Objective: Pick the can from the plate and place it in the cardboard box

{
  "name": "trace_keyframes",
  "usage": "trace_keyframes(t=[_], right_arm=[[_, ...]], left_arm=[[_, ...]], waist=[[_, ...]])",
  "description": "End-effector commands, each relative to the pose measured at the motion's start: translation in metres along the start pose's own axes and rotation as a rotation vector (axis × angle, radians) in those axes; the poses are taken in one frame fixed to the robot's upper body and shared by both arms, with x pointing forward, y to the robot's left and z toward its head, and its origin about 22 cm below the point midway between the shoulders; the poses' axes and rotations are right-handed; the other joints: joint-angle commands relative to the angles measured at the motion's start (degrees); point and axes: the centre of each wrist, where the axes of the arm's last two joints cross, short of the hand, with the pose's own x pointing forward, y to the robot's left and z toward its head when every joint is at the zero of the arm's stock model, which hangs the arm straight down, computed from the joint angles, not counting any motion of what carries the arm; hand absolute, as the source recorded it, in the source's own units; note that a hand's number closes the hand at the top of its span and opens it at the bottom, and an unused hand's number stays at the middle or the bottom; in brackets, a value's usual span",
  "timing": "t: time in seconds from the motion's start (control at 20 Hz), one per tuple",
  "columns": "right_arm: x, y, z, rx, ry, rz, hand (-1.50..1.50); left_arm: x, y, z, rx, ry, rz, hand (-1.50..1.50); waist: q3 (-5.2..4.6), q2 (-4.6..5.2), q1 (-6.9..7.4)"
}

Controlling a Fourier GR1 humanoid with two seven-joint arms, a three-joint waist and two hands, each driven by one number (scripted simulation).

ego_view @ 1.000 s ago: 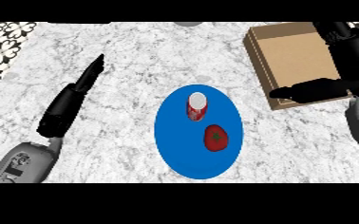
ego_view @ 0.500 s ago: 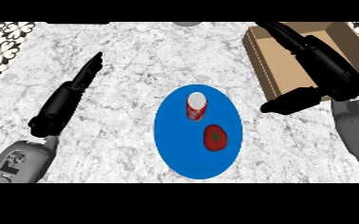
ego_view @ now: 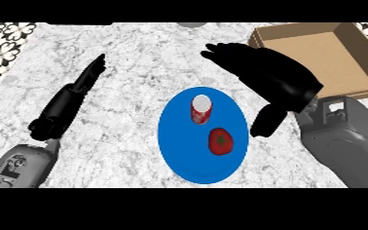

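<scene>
Head view: tomato [ego_view: 221,142] beside can [ego_view: 201,109] on plate [ego_view: 179,146].

The light is bright and even over the white marbled worktop [ego_view: 144,126], with no clear direction. The shadows are very faint; none is distinct under the round blue plate [ego_view: 179,146]. No glare shows on the red and white can [ego_view: 201,109]. The black right hand [ego_view: 277,78] is so dark that its surface detail is lost. The edges look straight, without visible bending.
</scene>
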Motion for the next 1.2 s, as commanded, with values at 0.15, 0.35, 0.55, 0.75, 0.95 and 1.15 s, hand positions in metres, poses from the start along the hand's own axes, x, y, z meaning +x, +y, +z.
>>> trace_keyframes(t=[0.15, 0.35, 0.55, 0.75, 0.95, 1.15], right_arm=[[0.057, 0.007, -0.032, 0.153, 0.106, 0.148, -1.5], [0.089, 0.012, -0.05, 0.185, 0.168, 0.147, -1.5], [0.101, 0.019, -0.039, 0.225, 0.191, 0.133, -1.5], [0.092, 0.05, -0.051, 0.251, 0.214, 0.11, -1.5], [0.101, 0.077, -0.05, 0.229, 0.256, 0.199, -1.5], [0.089, 0.061, -0.068, 0.205, 0.265, 0.196, -1.5]], left_arm=[[-0.001, 0.004, 0.001, 0.004, 0.004, 0.002, 0.0], [0.009, 0.009, 0.004, -0.003, -0.002, -0.01, 0.0], [-0.005, 0.0, -0.002, 0.023, 0.004, -0.005, 0.0], [-0.007, -0.001, -0.006, -0.004, -0.004, 0.001, 0.0], [0.018, 0.015, 0.0, 0.013, -0.001, -0.001, 0.0], [0.017, 0.01, 0.003, 0.01, -0.004, 0.008, 0.0]], waist=[[0.07, 0.12, -0.01], [0.08, 0.12, 0.04], [0.08, 0.11, -0.64], [0.11, 0.21, -0.56], [0.13, 0.13, -0.28], [0.12, 0.2, -0.18]])
